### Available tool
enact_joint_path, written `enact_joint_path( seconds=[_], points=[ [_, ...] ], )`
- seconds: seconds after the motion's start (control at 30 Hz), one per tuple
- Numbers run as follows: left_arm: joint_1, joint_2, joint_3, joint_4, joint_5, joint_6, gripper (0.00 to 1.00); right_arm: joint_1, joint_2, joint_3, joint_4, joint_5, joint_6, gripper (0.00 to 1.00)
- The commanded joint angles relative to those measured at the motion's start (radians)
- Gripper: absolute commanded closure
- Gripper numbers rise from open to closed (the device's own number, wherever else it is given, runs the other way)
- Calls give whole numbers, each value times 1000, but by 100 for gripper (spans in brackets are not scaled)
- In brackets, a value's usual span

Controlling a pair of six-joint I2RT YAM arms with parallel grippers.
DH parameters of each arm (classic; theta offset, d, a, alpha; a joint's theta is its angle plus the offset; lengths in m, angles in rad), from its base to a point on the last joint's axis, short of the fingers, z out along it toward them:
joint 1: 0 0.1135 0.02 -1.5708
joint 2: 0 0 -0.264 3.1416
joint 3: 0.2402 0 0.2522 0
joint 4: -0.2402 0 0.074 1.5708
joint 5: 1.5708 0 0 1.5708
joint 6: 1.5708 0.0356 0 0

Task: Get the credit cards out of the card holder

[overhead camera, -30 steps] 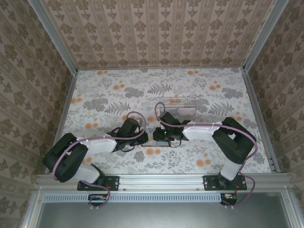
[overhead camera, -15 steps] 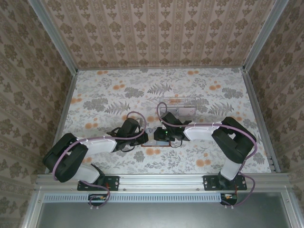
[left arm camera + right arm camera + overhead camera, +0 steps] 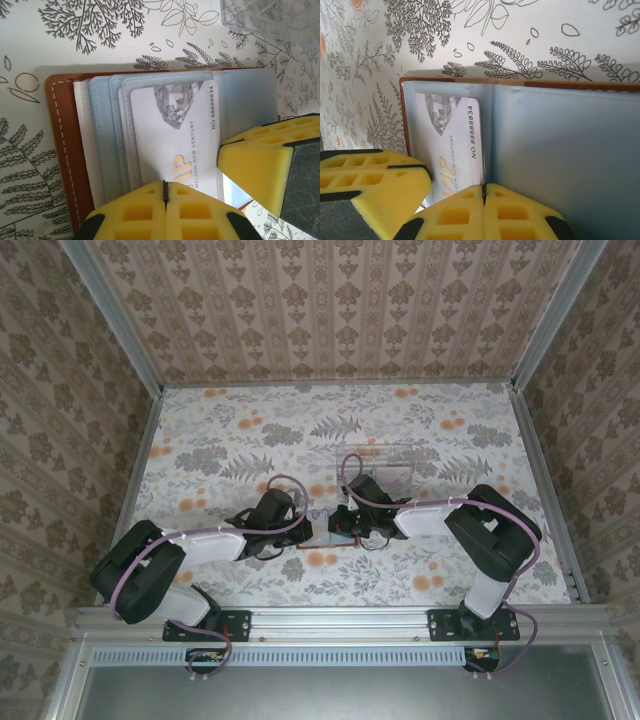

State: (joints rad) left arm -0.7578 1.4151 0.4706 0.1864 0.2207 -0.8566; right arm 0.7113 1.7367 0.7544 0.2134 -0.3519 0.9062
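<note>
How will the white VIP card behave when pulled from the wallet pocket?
Probably stiff: the VIP card lies flat with straight edges. Likely slippery, as its printed face looks smooth. It may drag the thin card holder along, since the stitched blue pocket overlaps it.

Card holder spread flat on the table, just front of centre. The clear tray sits close behind it, a touch to the right. Left gripper at the holder's left side, right gripper at its right, the holder between them. Inside, a credit card lies tucked in the stacked pockets of the left half. Left gripper's tips over that card's near end; right gripper's tips at the fold, by the card's near right corner.
</note>
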Motion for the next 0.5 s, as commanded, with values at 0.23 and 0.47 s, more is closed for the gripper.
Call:
enact_joint_path(
  seconds=[0.23,0.47],
  points=[
    [7,0,-23,-32,-3,-3,100,-71,-83,-86,-5,-21,-6,100],
    [9,0,-18,-33,2,-1,100,-79,-92,-95,13,-49,-21,100]
  ],
)
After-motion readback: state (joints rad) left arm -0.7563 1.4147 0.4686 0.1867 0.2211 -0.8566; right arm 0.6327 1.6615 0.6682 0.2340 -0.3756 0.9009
